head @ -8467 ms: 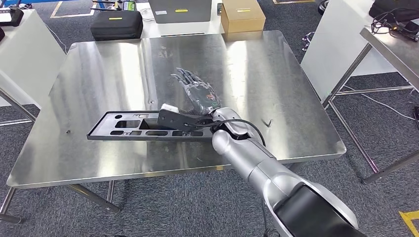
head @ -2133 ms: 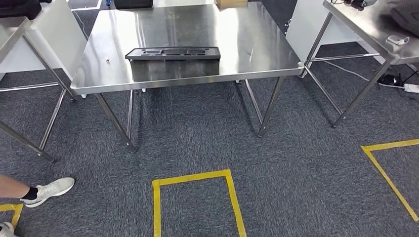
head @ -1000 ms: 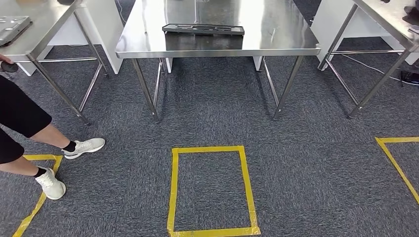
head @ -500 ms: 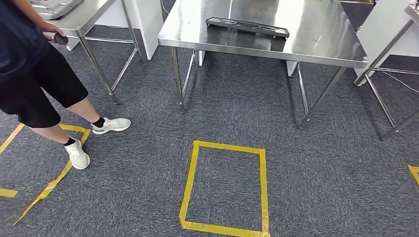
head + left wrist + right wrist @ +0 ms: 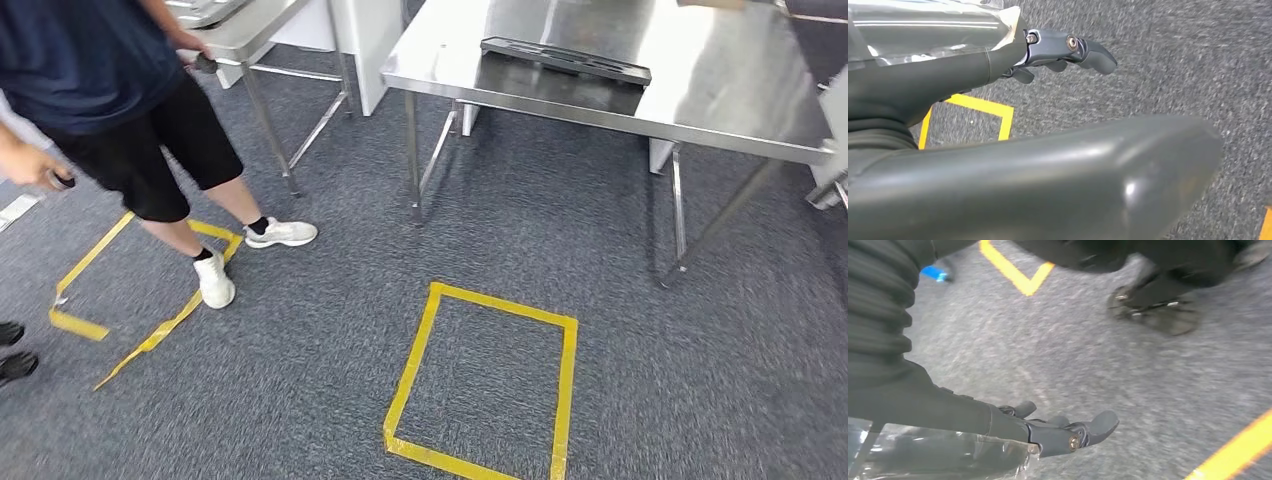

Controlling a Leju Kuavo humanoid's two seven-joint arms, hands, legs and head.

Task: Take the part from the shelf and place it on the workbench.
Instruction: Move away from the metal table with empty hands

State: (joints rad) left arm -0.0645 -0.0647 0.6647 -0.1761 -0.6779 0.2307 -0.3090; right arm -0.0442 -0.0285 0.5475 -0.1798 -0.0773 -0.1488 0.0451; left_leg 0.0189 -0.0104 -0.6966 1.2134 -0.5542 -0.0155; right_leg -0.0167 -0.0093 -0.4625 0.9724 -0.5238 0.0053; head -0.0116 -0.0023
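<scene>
A: We logged the black part [image 5: 565,59] lying flat on the steel workbench [image 5: 700,95], upper right of the head view; the bench's far edge was cut off.

B: Left hand [image 5: 1068,50] and right hand [image 5: 1068,432] hung over blurred carpet, fingers apart, holding nothing.

A: The person [image 5: 110,90] at upper left was cropped at the chest.

Black part [image 5: 565,57] on silver workbench [image 5: 690,90]; yellow tape square [image 5: 485,385] on grey carpet [image 5: 300,370].

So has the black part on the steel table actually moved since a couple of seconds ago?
No. The black part lies along the near edge of the steel table as before; the whole view has swung, so the camera moved, not the part.
</scene>
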